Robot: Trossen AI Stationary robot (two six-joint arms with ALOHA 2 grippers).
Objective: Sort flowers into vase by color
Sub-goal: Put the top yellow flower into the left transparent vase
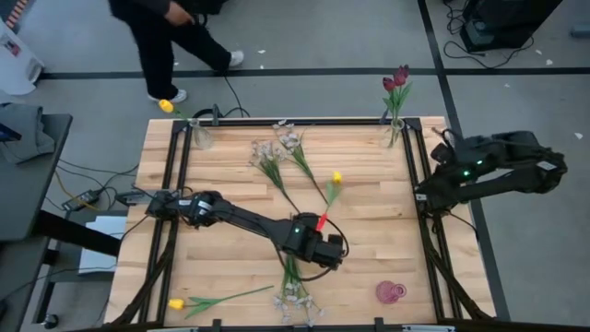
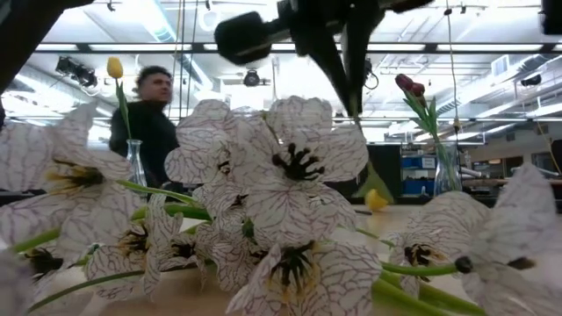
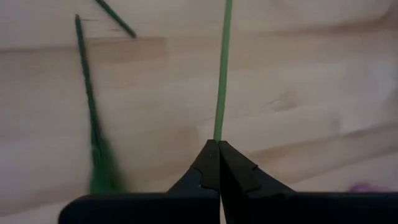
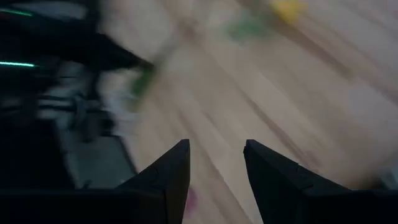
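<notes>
The yellow tulip [image 1: 336, 177] hangs head-down over mid-table, its green stem [image 3: 221, 74] pinched at the cut end between the left gripper [image 3: 218, 149]'s closed fingers. I'd lift straight up so the head doesn't drag, then carry it to the far-left vase [image 1: 200, 136], which already holds a yellow tulip. The right gripper [image 4: 214, 165] moves over the table's right edge, fingers apart and empty.

Whitish blossoms [image 2: 281, 211] blocking most of the low view; right wrist view all blur; person [image 1: 171, 37] cut off.
</notes>
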